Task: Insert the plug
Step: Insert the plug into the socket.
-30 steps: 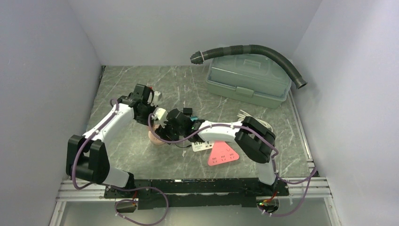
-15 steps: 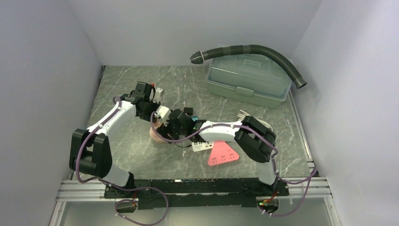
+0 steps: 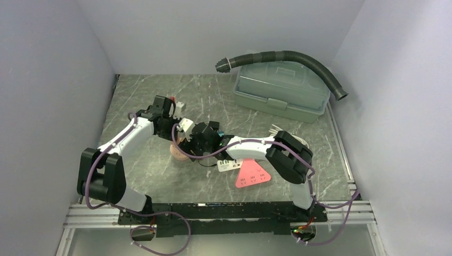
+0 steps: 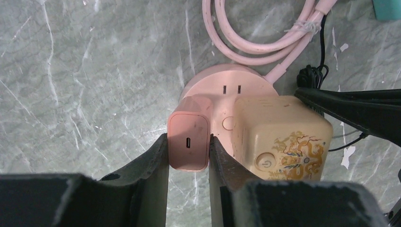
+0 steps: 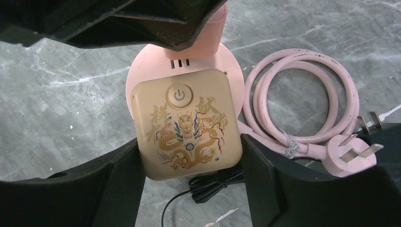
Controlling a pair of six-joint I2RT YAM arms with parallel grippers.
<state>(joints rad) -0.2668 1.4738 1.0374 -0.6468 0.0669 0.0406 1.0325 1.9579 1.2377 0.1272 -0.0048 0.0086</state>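
- The left hand point(image 4: 188, 139) is clenched on the pink charger plug point(image 4: 188, 153), a smooth, round-cornered block with a USB-C slot.
- The plug looks seated in the round pink socket hub point(image 4: 227, 80) just ahead of the fingers; only letting go seems left.
- The right hand point(image 5: 189, 144) is closing on the glossy cream dragon-printed adapter point(image 5: 187, 123) between its fingers.
- A marbled grey worktop point(image 4: 94, 71) lies beneath.

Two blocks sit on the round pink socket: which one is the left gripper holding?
The small pink charger with the USB-C slot, pinched by the left gripper. The cream dragon-printed block beside it is flanked by the right gripper.
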